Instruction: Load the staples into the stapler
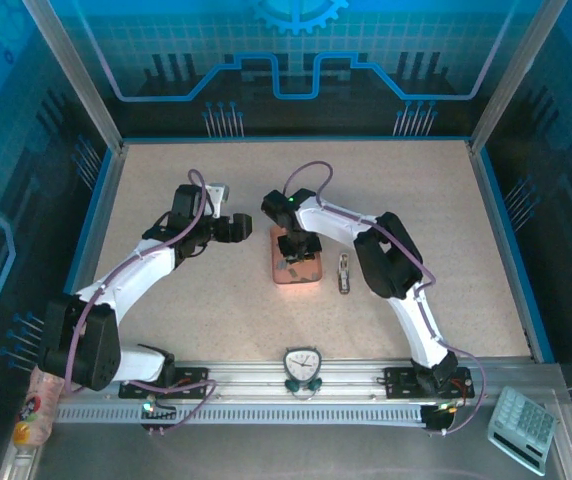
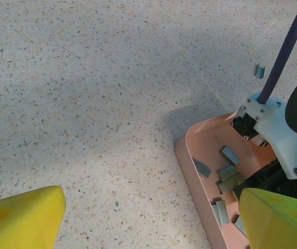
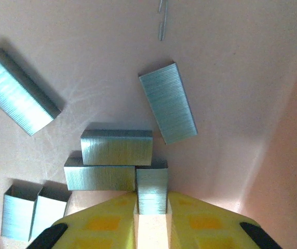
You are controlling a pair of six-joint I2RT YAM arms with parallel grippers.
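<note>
Right tool [image 3: 152, 206] sat low inside the shallow pink rectangular tray [image 2: 186, 150], its yellow fingers pinching one strip [image 3: 152, 188], with a tray wall rising close on one side. Left tool [image 2: 151, 207] hung spread wide just left of the tray's rim. Speckled beige counter [image 1: 166, 180] lay bare toward its far and side edges. Right of the tray, apart from it, lay the small silvery metal stapler [image 1: 344, 272]. Dark grey rectangular staples [image 3: 116, 147] lay loose on the tray floor, some touching.

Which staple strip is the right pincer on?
The small staple strip at the right wrist view's bottom centre, between the right pincer's yellow fingers; the others lie free.
</note>
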